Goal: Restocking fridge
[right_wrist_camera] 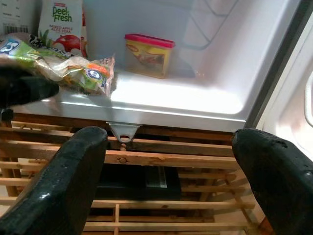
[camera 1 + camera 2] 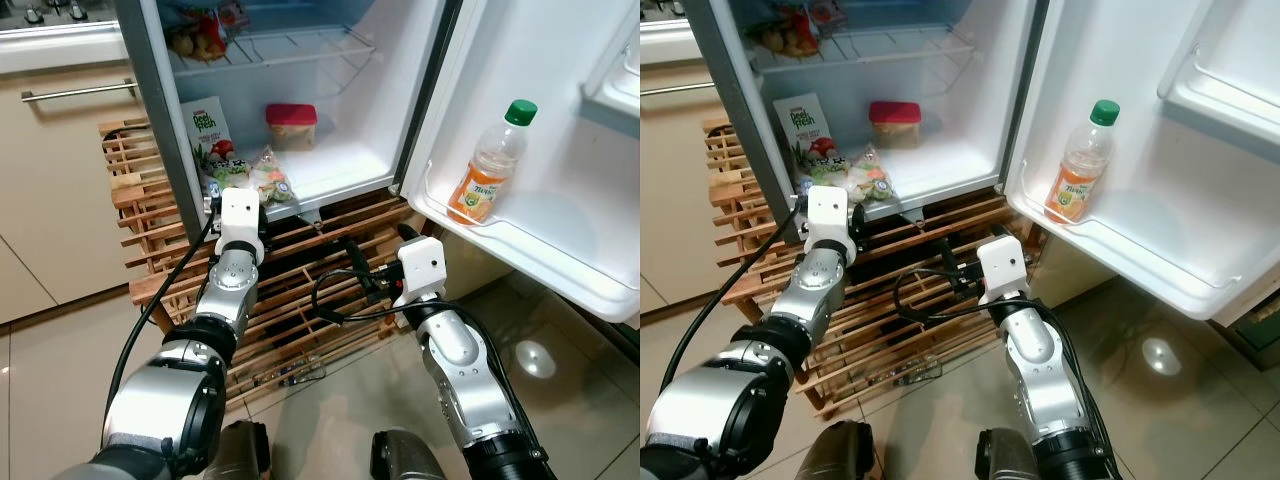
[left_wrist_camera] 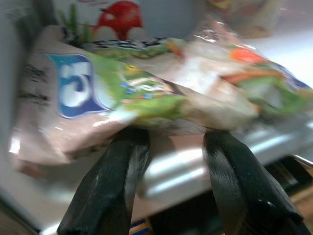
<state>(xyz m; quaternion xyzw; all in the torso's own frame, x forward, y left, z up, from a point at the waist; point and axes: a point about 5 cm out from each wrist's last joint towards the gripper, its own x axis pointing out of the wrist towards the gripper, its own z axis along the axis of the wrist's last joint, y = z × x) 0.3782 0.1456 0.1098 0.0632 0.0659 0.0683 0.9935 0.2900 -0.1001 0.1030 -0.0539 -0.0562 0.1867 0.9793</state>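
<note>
A clear bag of mixed vegetables [image 2: 266,180] lies at the front edge of the open fridge's bottom shelf [image 2: 340,170]. My left gripper [image 3: 173,139] is right at that bag, open, its two black fingers spread just under the bag's near edge. Behind the bag stand a Peel Fresh carton [image 2: 210,130] and a red-lidded tub [image 2: 291,125]. My right gripper [image 1: 171,142] hangs open and empty below the fridge, in front of the wooden rack [image 2: 300,290]. An orange juice bottle [image 2: 490,165] with a green cap stands upright in the door shelf [image 2: 520,250].
The fridge door is swung wide open on my right. A wire shelf [image 2: 290,45] higher up holds produce [image 2: 200,35]. Beige cabinets with a bar handle [image 2: 75,93] stand to the left. The floor [image 2: 560,350] is glossy tile.
</note>
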